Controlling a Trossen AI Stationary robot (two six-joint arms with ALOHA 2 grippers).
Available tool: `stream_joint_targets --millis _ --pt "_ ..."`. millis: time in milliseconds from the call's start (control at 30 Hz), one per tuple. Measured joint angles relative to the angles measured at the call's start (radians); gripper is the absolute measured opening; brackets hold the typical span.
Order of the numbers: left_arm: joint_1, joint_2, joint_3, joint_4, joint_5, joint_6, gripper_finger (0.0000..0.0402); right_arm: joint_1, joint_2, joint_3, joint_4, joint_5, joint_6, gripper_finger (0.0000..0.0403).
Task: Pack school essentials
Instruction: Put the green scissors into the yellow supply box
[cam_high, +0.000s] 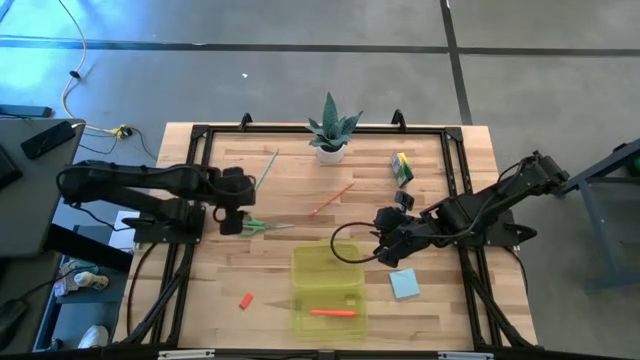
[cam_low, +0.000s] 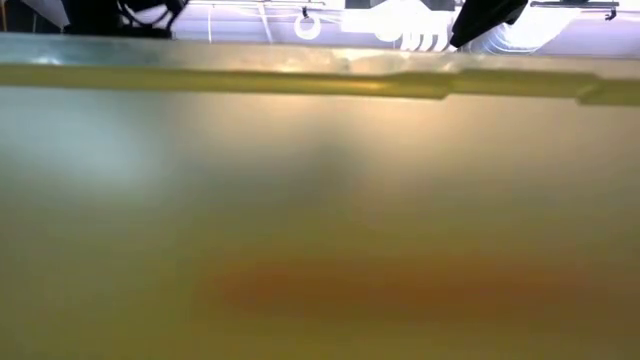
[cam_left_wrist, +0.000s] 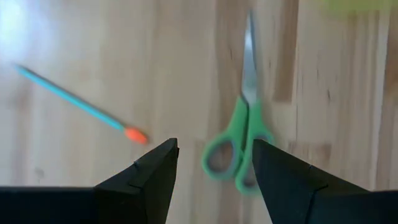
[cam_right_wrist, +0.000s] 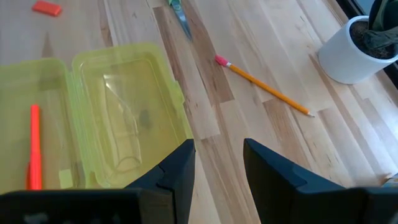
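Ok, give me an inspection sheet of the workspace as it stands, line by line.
Surface: wooden table inside a black frame.
Job's things: green-handled scissors lie flat under the left gripper; orange pencil and pale pencil loose on the wood; red marker already in the open yellow-green case; red eraser left of the case; light-blue notepad right of it; crayon box near the plant.
Clutter: potted spiky plant at the far edge.
Grippers: left gripper open, fingers over the scissor handles; right gripper empty, fingers apart, beside the case.
Cables: a black cable loops across the case.
Surroundings: grey floor, yellow cord at left.
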Motion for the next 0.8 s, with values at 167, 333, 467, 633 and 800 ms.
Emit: stream_joint_targets --millis 167,333,467,633,800 --pt "0.007 0.068 -0.032 -0.007 0.025 -0.022 0.0197 0.0 0.0 0.0 -0.002 -0.001 0.0 0.0128" --pt "0.007 0.132 -0.031 -0.003 0.025 -0.024 0.0197 0.0 0.0 0.0 -0.002 -0.001 0.0 0.0128" --pt "0.007 0.179 -0.031 -0.003 0.025 -0.024 0.0197 0.0 0.0 0.0 -0.003 -0.001 0.0 0.0128" --pt "0.007 0.248 -0.031 -0.003 0.025 -0.024 0.0197 0.0 0.0 0.0 -0.006 0.0 0.0 0.0128" --pt "0.007 0.324 -0.031 -0.003 0.025 -0.024 0.0197 0.0 0.0 0.0 -0.006 0.0 0.0 0.0128"
